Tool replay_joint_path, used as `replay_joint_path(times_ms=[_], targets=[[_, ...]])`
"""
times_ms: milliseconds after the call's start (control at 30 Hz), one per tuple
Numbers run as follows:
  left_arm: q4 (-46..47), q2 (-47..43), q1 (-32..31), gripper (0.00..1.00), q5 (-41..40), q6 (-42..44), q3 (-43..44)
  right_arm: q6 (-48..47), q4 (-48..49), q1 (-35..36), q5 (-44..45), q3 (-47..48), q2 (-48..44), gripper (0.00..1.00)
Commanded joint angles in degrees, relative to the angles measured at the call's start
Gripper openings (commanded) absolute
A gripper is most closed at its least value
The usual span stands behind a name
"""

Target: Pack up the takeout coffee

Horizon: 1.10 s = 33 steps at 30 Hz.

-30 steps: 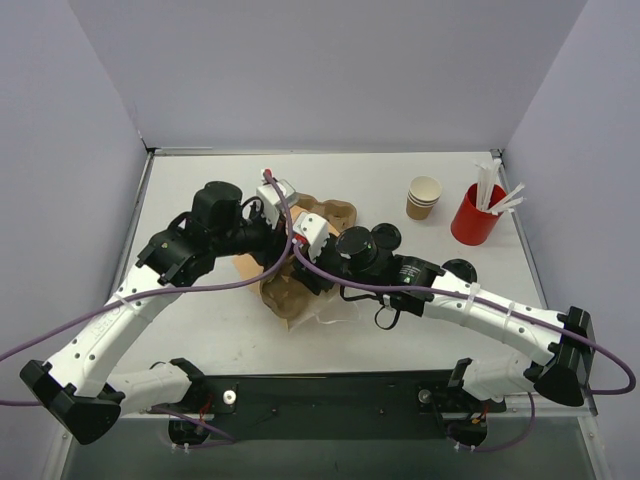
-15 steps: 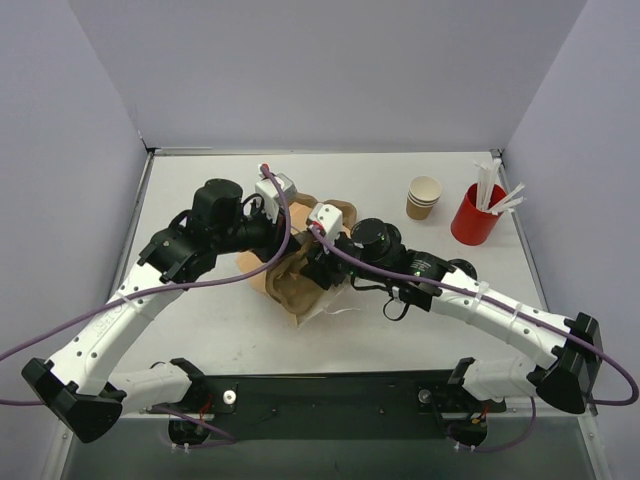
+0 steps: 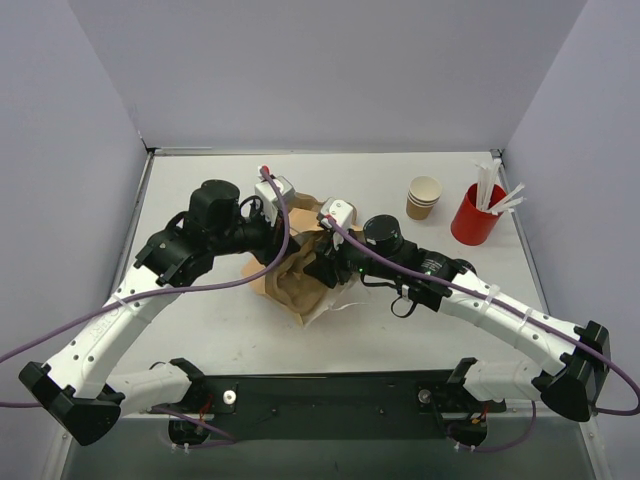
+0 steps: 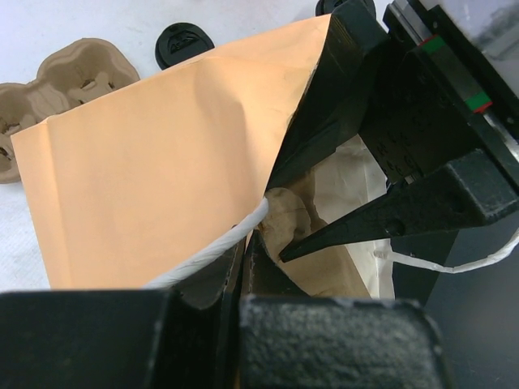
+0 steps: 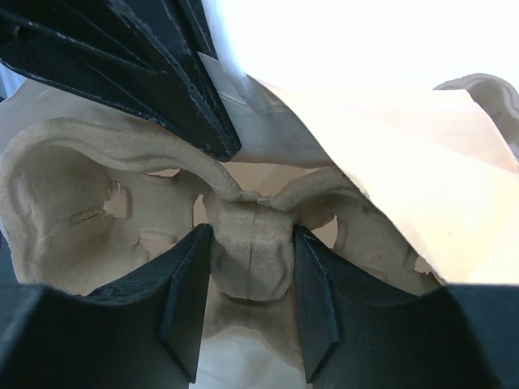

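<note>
Your step: get the carrier (image 5: pixel 81 186) into the bag (image 4: pixel 146 178). Your right end effector (image 5: pixel 251 279) grips its middle ridge; your left end effector (image 4: pixel 246 247) pinches the bag's edge. The cup (image 3: pixel 424 197) sits far right. Next, push deeper

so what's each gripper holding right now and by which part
Left gripper is shut on the paper bag at its mouth edge, by the white cord handle. Right gripper pinches the pulp carrier by its centre ridge, inside the bag.

Top view overhead, wide; wrist views close, sharing bag (image 4: pixel 146 178).
</note>
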Motion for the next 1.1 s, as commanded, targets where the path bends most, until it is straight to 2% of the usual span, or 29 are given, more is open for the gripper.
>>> replay_joint_path(times_ms=[0, 300, 633, 833, 967, 1067], targets=[[-2.4, -1.7, -0.1, 0.00, 6.5, -0.4, 3.2, -2.7, -0.7, -1.9, 7.3, 0.7, -0.2, 0.25], [-6.9, -4.6, -0.1, 0.00, 6.5, 6.4, 0.0, -1.9, -0.2, -4.2, 7.6, -1.0, -2.5, 0.25], [-5.1, -5.1, 0.0, 0.00, 6.0, 3.8, 0.7, -2.8, -0.9, -4.4, 7.9, 0.0, -1.0, 0.25], [3.4, -2.3, -0.1, 0.00, 7.4, -8.6, 0.0, -5.0, -2.2, 0.1, 11.6, 2.3, 1.8, 0.25], [12.5, -1.4, -0.2, 0.00, 6.7, -19.4, -4.0, -4.0, -3.1, 0.8, 12.6, 1.3, 3.1, 0.25], [15.9, -0.9, -0.3, 0.00, 5.0, -25.2, -5.6, -3.4, -3.0, 1.2, 13.3, 0.6, 3.6, 0.25]])
